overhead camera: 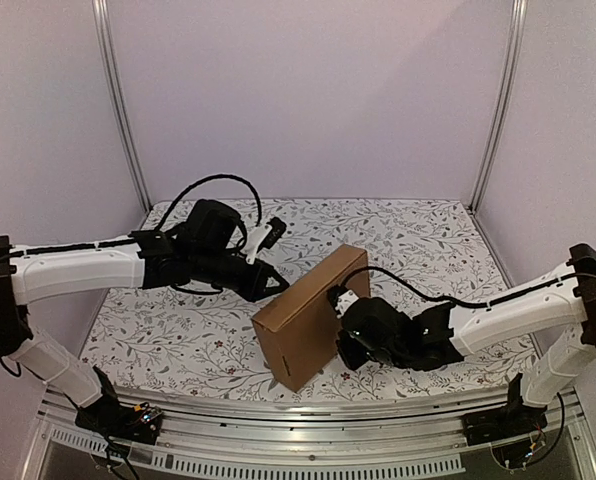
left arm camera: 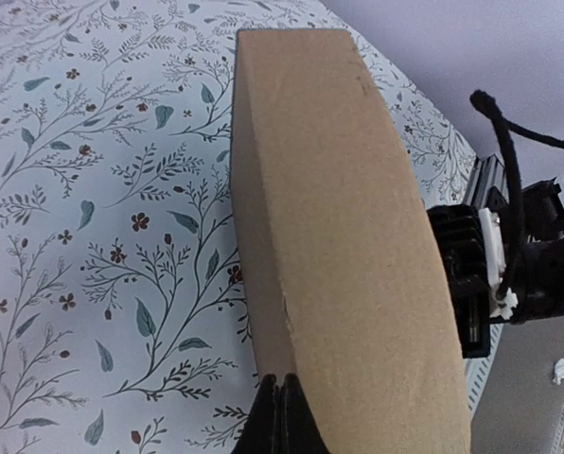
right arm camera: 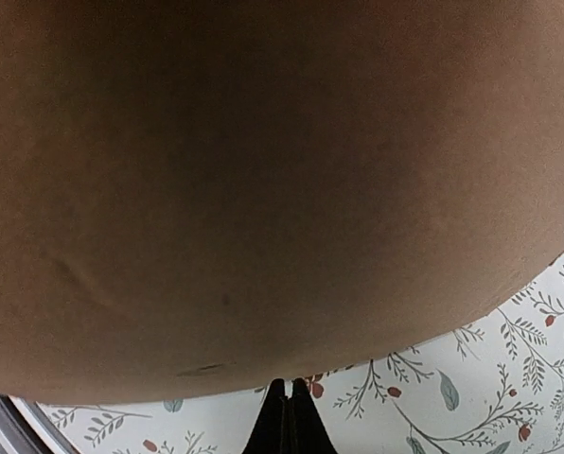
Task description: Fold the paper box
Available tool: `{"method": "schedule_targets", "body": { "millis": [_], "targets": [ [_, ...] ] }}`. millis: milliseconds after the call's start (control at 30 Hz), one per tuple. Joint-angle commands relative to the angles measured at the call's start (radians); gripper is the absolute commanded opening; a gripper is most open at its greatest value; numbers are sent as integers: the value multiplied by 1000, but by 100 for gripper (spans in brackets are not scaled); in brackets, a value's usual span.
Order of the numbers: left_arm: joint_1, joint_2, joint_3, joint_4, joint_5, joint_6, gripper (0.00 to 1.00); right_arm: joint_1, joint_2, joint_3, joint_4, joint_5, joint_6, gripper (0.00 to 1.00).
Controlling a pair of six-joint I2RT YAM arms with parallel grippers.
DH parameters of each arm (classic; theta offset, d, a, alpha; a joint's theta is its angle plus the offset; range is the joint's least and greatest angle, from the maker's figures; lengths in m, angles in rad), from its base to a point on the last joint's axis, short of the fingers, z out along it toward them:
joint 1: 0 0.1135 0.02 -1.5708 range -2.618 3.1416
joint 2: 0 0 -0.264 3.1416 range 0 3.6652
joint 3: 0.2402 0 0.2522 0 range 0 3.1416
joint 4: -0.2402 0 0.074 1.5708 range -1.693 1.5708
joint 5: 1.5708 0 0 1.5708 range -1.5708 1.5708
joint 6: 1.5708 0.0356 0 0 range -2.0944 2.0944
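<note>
The left arm [overhead camera: 78, 270] reaches in from the left side across the flower-patterned surface [overhead camera: 178, 340]. Its gripper [overhead camera: 280, 286] is closed, with the two fingers pressed together and nothing between them. The tip sits right at the upper left edge of the paper box [overhead camera: 313, 315], though actual contact is hard to confirm. In the left wrist view, the closed fingers lie just beside the box's narrow side.

The box is folded up into a flat brown package. It stands on one long edge near the middle of the surface, turned diagonally, with its broad faces towards the two arms.

On the right side of the box, the right gripper [right arm camera: 287, 423] is also closed and empty. Its fingers are close under the broad cardboard face, which fills nearly all of the right wrist view. The right arm [overhead camera: 498, 315] stretches back to the right side.
</note>
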Motion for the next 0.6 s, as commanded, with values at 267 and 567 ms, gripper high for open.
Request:
{"method": "schedule_targets", "body": {
  "millis": [267, 567],
  "targets": [
    [11, -46, -66, 83, 72, -56, 0, -132, 165, 66, 353, -170, 59, 0],
    [12, -20, -71, 112, 61, -57, 0, -200, 273, 57, 505, -321, 166, 0]
  ]
}}
